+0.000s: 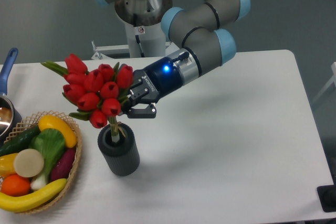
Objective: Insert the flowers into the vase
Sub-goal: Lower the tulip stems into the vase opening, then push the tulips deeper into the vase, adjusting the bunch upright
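Grey tube-style arm (202, 35) with light blue caps on the joints and shiny silver rings near the base. The black end effector (132, 103) has white lettering on its body, a silver wrist band, and a small blue light glowing.

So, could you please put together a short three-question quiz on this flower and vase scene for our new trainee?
1. True or false: the stems of the flowers already reach into the mouth of the vase.
2. Multiple choice: what sits left of the vase? A) a wicker basket of fruit and vegetables B) a stack of plates C) a second vase.
3. Short answer: what is the gripper doing with the bunch?

Key
1. True: the stems dip inside the rim.
2. A.
3. It is shut on the flowers, gripping just below the blooms, above the vase.
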`<state>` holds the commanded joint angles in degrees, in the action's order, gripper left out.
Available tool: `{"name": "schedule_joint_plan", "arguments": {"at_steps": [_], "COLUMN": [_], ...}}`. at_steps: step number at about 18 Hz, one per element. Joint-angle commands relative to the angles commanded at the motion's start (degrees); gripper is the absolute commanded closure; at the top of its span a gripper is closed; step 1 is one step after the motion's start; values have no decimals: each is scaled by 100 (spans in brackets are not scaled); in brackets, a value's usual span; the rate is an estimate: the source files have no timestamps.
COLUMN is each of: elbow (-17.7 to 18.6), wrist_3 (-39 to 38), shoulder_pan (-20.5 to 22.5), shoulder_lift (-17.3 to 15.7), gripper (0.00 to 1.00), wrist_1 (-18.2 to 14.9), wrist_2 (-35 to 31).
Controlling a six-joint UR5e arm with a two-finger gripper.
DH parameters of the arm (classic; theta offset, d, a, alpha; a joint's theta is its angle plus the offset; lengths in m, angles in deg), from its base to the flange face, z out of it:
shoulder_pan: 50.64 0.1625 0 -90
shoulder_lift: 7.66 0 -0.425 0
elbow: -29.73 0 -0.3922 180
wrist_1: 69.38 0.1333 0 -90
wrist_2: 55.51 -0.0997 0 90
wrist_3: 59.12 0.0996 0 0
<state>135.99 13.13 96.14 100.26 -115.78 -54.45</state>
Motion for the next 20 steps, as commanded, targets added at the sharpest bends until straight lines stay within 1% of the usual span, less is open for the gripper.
{"name": "schedule_joint_plan", "arguments": {"at_steps": [4, 8, 12, 16, 20], "elbow": [35, 131, 439, 562, 589], "wrist_3": [0, 44, 693, 800, 835], "shoulder_pan": [-62, -71, -62, -62, -62], "shoulder_lift": [141, 168, 255, 291, 343], "gripper": [71, 71, 71, 71, 71], "wrist_1": [9, 35, 26, 18, 17], "wrist_2": [-184, -202, -202, -211, -342]}}
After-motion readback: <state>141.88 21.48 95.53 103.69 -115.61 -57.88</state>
